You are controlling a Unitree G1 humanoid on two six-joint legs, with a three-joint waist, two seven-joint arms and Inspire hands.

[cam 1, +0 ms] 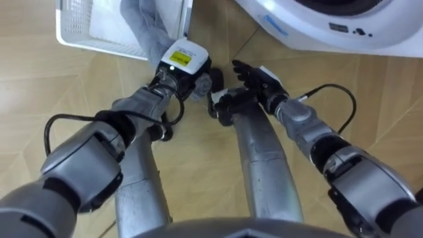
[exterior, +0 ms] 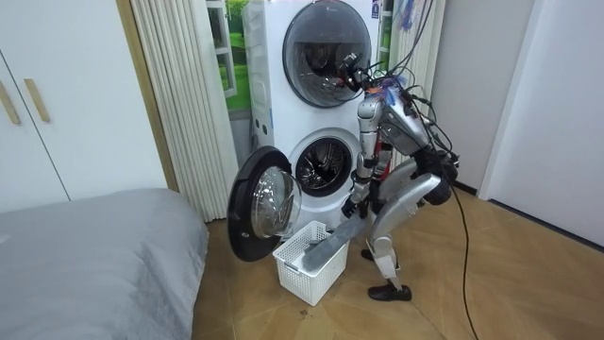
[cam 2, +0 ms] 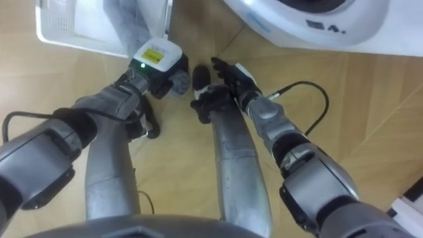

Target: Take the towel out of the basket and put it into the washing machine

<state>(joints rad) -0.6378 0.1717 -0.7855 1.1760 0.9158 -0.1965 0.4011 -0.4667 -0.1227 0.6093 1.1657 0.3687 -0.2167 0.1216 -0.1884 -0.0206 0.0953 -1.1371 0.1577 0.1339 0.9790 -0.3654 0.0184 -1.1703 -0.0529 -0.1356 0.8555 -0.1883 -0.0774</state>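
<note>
Nearest you, both arms reach forward and down over the wood floor. Your left hand sits at the near corner of the basket, right at the hanging end of the towel. Its underside is hidden from the head camera, but it has hold of the cloth. Your right hand hovers just beside it, empty, with its fingers straight and spread apart.

Just beyond the hands, the grey towel lies in a white plastic basket and spills over its rim toward you. Farther off is the white front of the washing machine. In the room view you stand bent forward over the basket, which rests on the floor just in front of the machine. The machine's round door hangs open toward the room view's left, beside the drum opening.

The towel looks soft, limp and light, neither fragile nor slippery. It will likely sag and trail rather than hold a shape. Take a bunched handful near the hanging end or the middle. Gather the loose tail so it does not snag on the basket rim or the door.
</note>
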